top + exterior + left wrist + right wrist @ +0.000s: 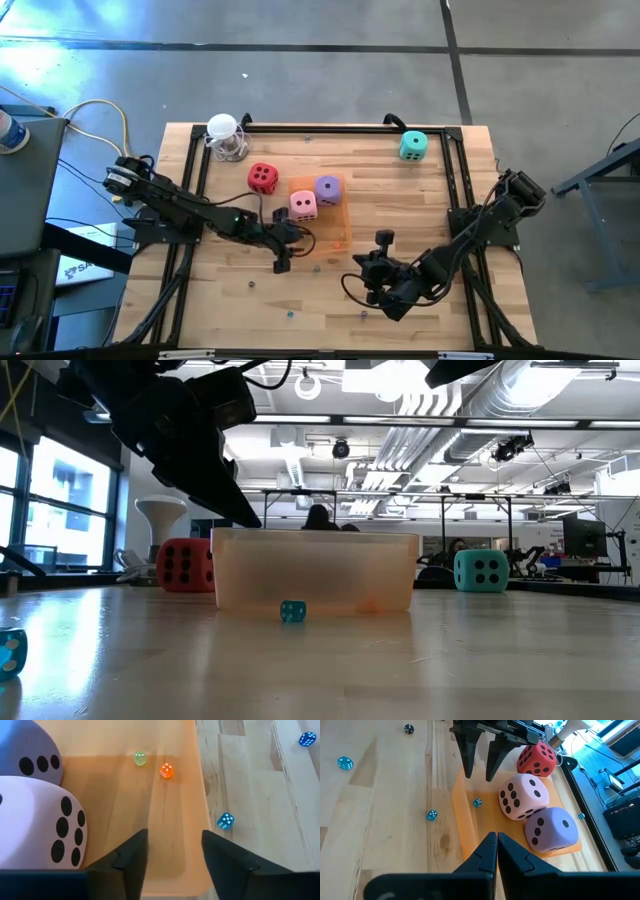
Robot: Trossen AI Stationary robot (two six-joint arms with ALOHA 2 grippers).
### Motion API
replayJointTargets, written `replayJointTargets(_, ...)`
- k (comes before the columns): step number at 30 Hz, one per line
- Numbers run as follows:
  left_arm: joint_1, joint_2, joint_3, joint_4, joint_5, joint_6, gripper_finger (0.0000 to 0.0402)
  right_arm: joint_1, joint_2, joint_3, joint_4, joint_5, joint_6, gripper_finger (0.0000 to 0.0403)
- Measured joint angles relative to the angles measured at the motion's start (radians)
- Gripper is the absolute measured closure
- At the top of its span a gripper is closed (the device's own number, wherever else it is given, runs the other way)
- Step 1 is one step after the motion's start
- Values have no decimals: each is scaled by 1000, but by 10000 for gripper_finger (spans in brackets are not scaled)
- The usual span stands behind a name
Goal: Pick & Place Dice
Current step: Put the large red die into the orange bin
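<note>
The pink die [303,204] and the purple die [327,189] sit inside the translucent orange tray [335,235]. The red die [263,178] rests on the table just left of the tray. The teal die [413,146] stands alone at the far right. My left gripper [172,857] is open at the tray's near left corner. One finger is over the tray floor and the other beyond the tray's near wall [202,805]; nothing is between them. My right gripper [496,842] is shut and holds nothing. It hovers near and right of the tray, pointing at it.
Two tiny dice, green [140,758] and orange [166,770], lie on the tray floor. Small blue dice [225,821] [345,763] are scattered on the wood near the tray. A white object [225,135] stands at the far left. A black frame [455,170] edges the table.
</note>
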Motion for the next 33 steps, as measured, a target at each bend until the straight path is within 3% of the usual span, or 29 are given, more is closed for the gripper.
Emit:
replayJointTargets(4, 0, 0, 0, 0, 0, -71, 176, 0, 0, 0, 0, 0, 0, 399)
replayJointTargets(14, 0, 0, 0, -2, -24, -73, 72, 0, 0, 0, 0, 0, -3, 399)
replayJointTargets(24, -9, -1, -2, 70, 29, -77, 62, 0, 0, 0, 0, -1, -3, 399)
replayJointTargets(28, -23, -2, -1, 126, 103, 39, 62, 0, 0, 0, 0, -1, -2, 399)
replayJointTargets(33, -42, -2, -1, 131, 28, 49, 60, 0, 0, 0, -1, -1, -1, 399)
